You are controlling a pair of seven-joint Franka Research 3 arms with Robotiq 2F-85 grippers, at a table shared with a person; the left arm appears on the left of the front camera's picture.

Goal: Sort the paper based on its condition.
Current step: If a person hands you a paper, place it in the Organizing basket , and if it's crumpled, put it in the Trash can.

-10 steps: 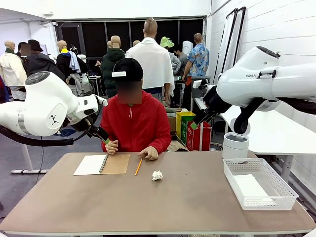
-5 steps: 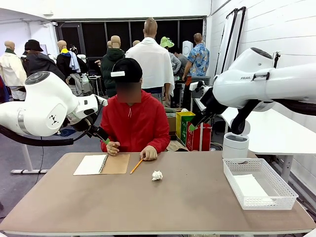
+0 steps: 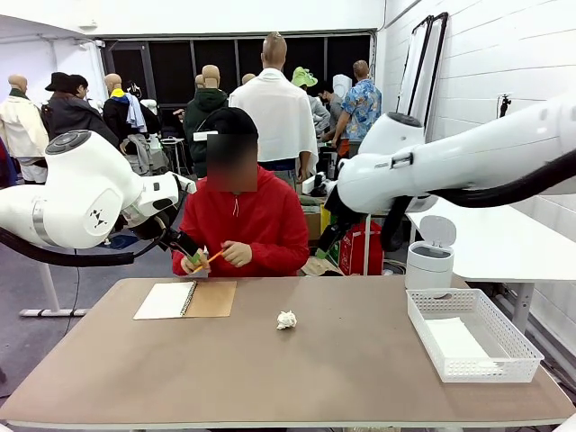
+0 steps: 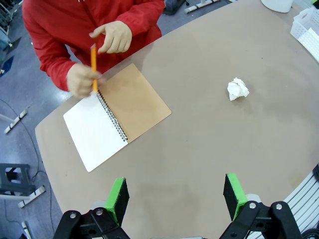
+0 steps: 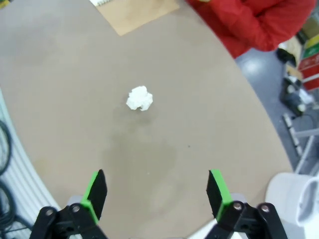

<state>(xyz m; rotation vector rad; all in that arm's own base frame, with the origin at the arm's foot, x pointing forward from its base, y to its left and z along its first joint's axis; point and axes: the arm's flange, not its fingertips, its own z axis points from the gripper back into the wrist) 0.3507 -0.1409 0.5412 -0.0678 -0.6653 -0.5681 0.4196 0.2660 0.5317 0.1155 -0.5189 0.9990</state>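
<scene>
- Beyond the fingertips of our right gripper (image 5: 155, 191), a crumpled white paper ball (image 5: 139, 98) lies on the bare brown tabletop (image 5: 60, 74). It is well apart from the fingers and nearly in line with the gap between them.
- We see this gripper released: its two green pads (image 5: 95, 191) stand wide apart with nothing between them.
- Our left gripper (image 4: 175, 194) is likewise spread and empty, hovering above the table.
- From the left gripper, the paper ball sits ahead, out past one pad. A spiral-bound notebook with a brown cardboard cover (image 4: 117, 114), open to a white page, lies ahead toward the other pad.
- Just past the notebook, a person in a red sweatshirt (image 4: 60, 30) holds an orange pencil (image 4: 93, 67) in one hand (image 4: 79, 79), with the other hand (image 4: 115, 36) raised beside it.
- Far off to the side of both grippers, a white plastic mesh basket (image 3: 504, 346) stands at the table's end with a smooth white sheet (image 3: 454, 340) flat inside.
</scene>
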